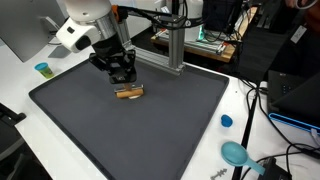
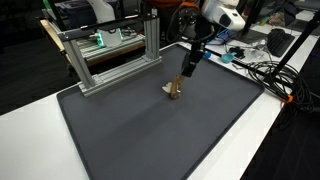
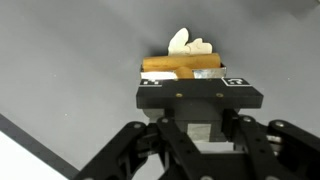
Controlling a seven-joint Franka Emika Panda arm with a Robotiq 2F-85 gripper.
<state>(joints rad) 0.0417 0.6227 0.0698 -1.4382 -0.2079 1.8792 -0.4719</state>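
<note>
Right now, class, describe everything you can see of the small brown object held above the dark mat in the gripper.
The brown object is small, elongated and stick-like, tan to orange-brown and wood-like, with a pale cream lobed piece at one side in the wrist view. It lies flat on the dark grey mat, near the metal frame. The gripper hangs directly above it, fingers pointing down; whether they touch it cannot be told.

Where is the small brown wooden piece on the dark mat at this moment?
In both exterior views the wooden piece lies on the dark mat, directly under the claw, toward the side near the metal frame.
</note>
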